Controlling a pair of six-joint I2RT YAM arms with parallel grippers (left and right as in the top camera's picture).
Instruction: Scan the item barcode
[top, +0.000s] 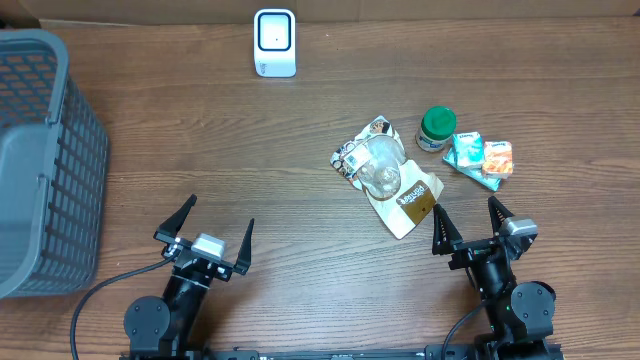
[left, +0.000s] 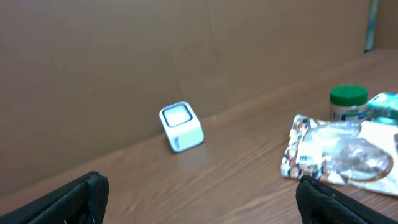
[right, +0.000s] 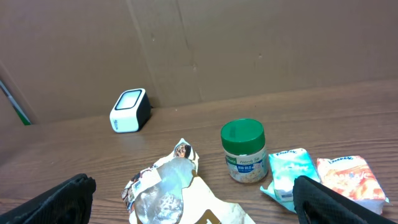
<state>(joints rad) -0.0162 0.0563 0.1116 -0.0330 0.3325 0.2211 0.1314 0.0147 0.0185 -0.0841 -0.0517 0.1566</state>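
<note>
The white barcode scanner (top: 274, 42) stands at the table's back edge, its screen facing forward; it also shows as the scanner (left: 181, 127) and the scanner (right: 129, 111) in the wrist views. Candidate items lie right of centre: a crumpled clear-and-tan snack bag (top: 388, 175), a green-lidded jar (top: 436, 128), a teal packet (top: 463, 153) and an orange packet (top: 498, 158). My left gripper (top: 218, 215) is moving, open, near the front left, holding nothing. My right gripper (top: 465, 208) is open just in front of the snack bag (right: 168, 193), also empty.
A large grey mesh basket (top: 40, 160) fills the far left of the table. A brown cardboard wall (left: 124, 62) runs behind the scanner. The jar (right: 243, 150) and the two packets sit close together at the right.
</note>
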